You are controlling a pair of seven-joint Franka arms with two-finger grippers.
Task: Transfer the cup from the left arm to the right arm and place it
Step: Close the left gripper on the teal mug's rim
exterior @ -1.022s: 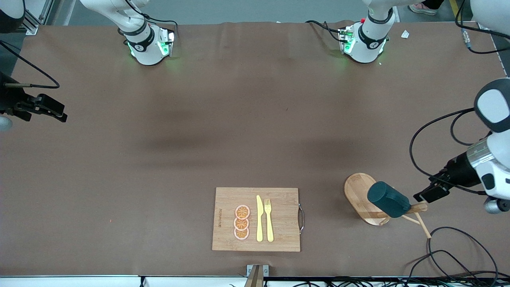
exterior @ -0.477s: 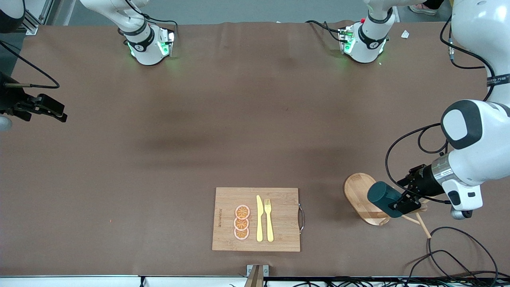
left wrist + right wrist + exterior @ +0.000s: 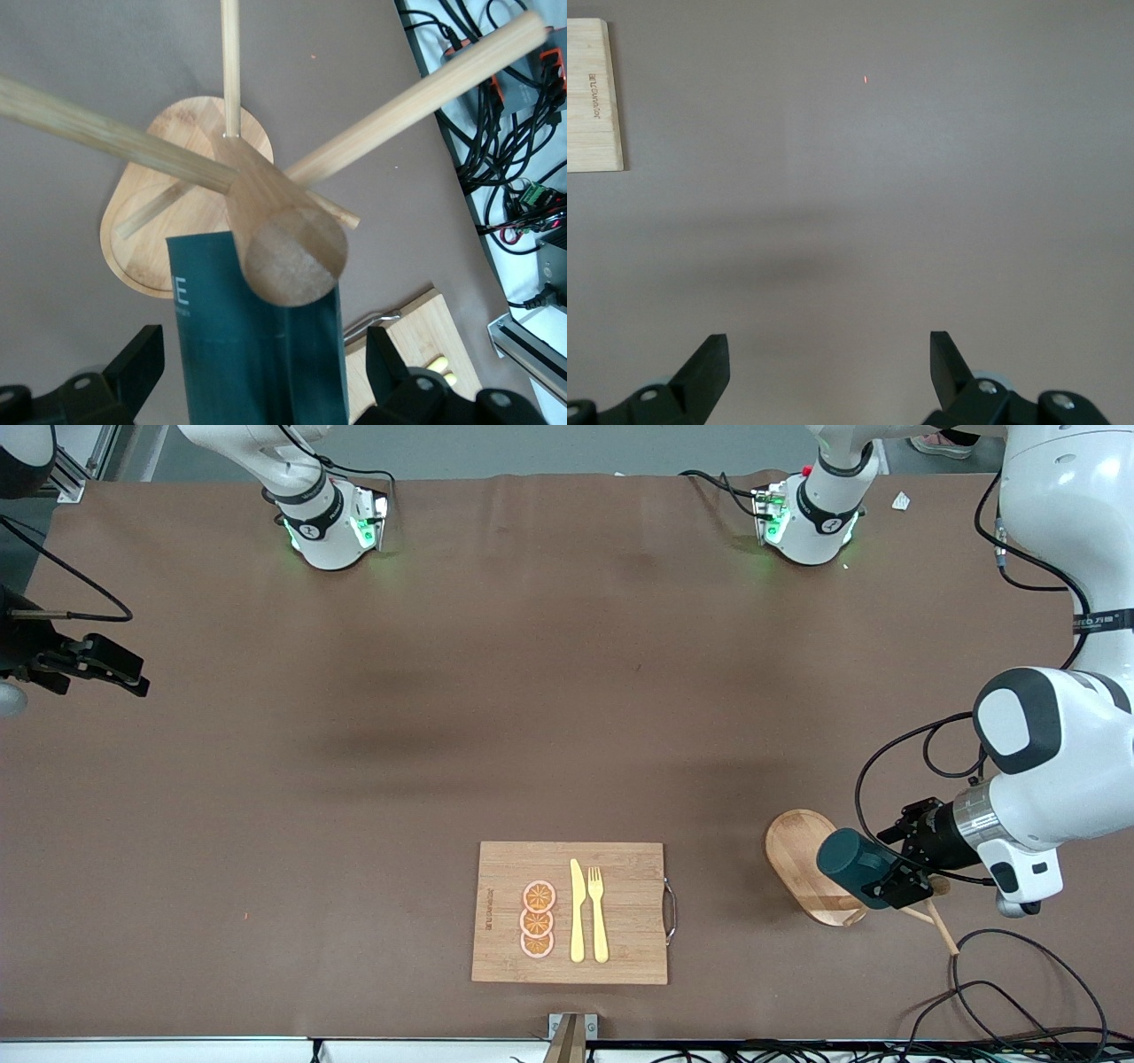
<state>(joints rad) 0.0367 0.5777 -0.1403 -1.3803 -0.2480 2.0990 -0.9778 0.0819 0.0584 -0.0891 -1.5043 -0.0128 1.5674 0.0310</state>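
The dark teal cup hangs tilted on a peg of the wooden peg stand, toward the left arm's end of the table. My left gripper is open, one finger on each side of the cup's body. In the left wrist view the cup fills the space between the fingers, with a small gap at each side, under the stand's round trunk end. The left gripper touches nothing. My right gripper waits open over bare table at the right arm's end, and the right gripper holds nothing.
A wooden cutting board lies near the front camera's edge, carrying a yellow knife, a fork and orange slices. Black cables trail by the stand. Thin pegs stick out from the stand around the cup.
The left arm has swung in from the table's end toward the stand, bringing its open fingers to either side of the cup. The cup and the right arm have not moved.
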